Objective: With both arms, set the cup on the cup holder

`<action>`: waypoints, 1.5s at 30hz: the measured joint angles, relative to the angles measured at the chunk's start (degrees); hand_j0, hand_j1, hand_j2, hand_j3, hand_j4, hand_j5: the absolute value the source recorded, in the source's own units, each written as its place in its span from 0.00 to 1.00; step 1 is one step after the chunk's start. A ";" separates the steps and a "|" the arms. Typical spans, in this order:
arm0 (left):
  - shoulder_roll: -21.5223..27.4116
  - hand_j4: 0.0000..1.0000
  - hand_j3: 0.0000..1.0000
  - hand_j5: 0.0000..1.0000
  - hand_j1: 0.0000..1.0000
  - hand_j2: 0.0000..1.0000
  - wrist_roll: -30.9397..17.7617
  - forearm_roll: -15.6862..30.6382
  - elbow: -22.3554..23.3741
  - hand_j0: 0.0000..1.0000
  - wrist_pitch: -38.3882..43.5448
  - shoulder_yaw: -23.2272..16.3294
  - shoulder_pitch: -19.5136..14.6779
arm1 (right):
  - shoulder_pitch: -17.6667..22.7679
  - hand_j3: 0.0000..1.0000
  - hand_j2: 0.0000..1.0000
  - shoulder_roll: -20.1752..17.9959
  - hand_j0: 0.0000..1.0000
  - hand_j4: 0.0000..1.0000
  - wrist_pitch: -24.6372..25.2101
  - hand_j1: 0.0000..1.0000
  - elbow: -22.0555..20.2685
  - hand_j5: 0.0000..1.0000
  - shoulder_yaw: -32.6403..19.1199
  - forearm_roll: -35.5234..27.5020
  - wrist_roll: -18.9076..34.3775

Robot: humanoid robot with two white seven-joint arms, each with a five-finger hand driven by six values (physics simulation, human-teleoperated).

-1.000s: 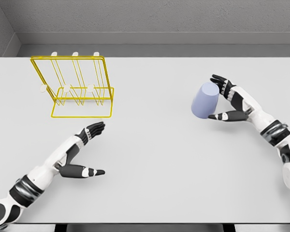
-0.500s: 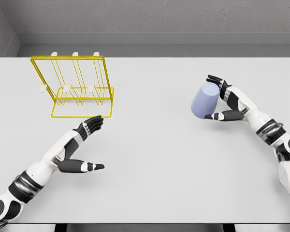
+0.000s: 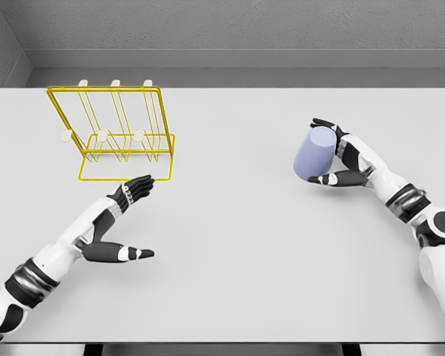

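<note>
At cup [image 3: 313, 153]: R hand [image 3: 341, 154] cupped.

Bare table [image 3: 230, 245] between hands

1. The cup holder [image 3: 119, 137] stands on the counter [image 3: 230, 245] at the far left, with its frame leaning back and its base towards the near side.
2. The cup [image 3: 314, 153] is on the right side of the counter, well apart from the cup holder and upside down.
3. The right hand [image 3: 335, 152] lies just right of the cup, with fingers behind it and the thumb in front.
4. The left hand [image 3: 115, 222] is over the counter, just before the cup holder's base.
</note>
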 measured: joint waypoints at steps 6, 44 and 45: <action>1.10 1.00 1.00 1.00 1.00 1.00 -0.20 -0.88 0.02 1.00 0.00 0.51 0.00 | 0.09 0.73 0.73 0.77 0.73 0.73 0.04 0.73 0.09 0.73 -0.05 -0.57 -0.20; -0.96 1.00 1.00 1.00 1.00 1.00 -0.24 -6.00 -0.14 1.00 0.00 4.46 -0.88 | -1.05 0.55 0.55 -3.09 0.55 0.55 -0.20 0.55 -9.26 0.55 4.38 -1.30 0.07; -1.03 1.00 1.00 1.00 1.00 1.00 -0.24 -6.20 -0.16 1.00 0.00 4.76 -1.05 | -1.05 0.55 0.55 -3.33 0.55 0.55 -0.19 0.55 -9.80 0.55 4.54 -1.36 0.07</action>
